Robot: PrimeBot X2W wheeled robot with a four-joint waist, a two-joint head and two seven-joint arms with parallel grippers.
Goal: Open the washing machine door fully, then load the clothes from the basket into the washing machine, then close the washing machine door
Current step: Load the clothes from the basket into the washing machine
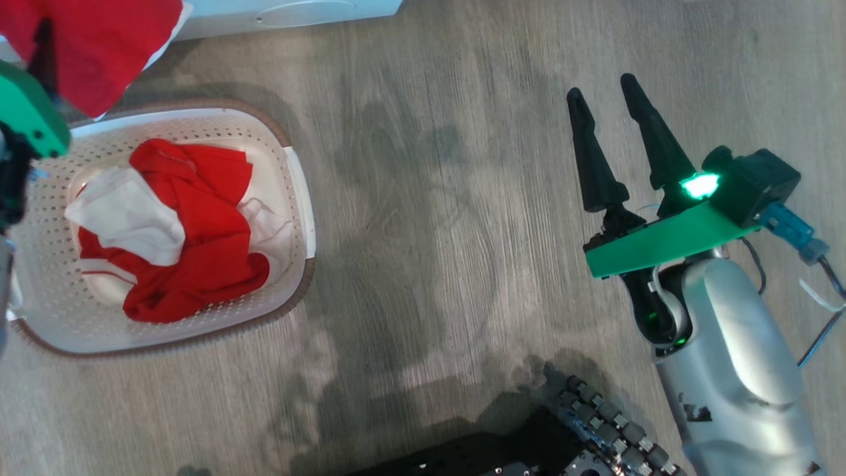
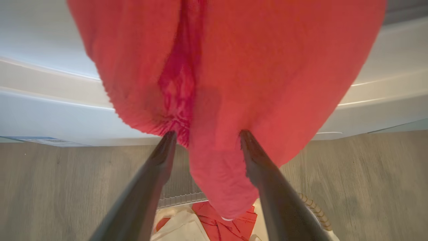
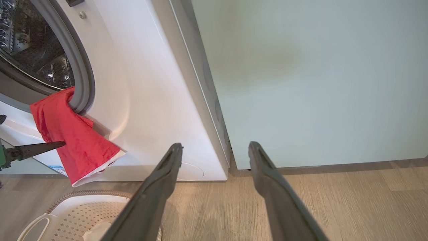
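Observation:
A red garment (image 3: 73, 144) hangs out over the lower rim of the washing machine (image 3: 150, 100), whose steel drum (image 3: 30, 50) stands open. The washing machine door is out of view. My left gripper (image 2: 207, 134) is open, its tips against that hanging garment (image 2: 234, 67), a fold of it drooping between the fingers; one of its fingers (image 3: 40, 149) touches the cloth's edge. The basket (image 1: 264, 139) sits on the floor below, holding more red clothes (image 1: 198, 231) and a white cloth (image 1: 129, 218). My right gripper (image 1: 601, 89) is open and empty over the bare floor, well right of the basket.
A pale mint-green cabinet (image 3: 317, 83) stands right of the washer. Wood floor (image 1: 429, 231) lies between the basket and my right arm. My dark wheeled base (image 1: 529, 443) shows at the bottom. The basket (image 3: 83, 207) stands just in front of the washer.

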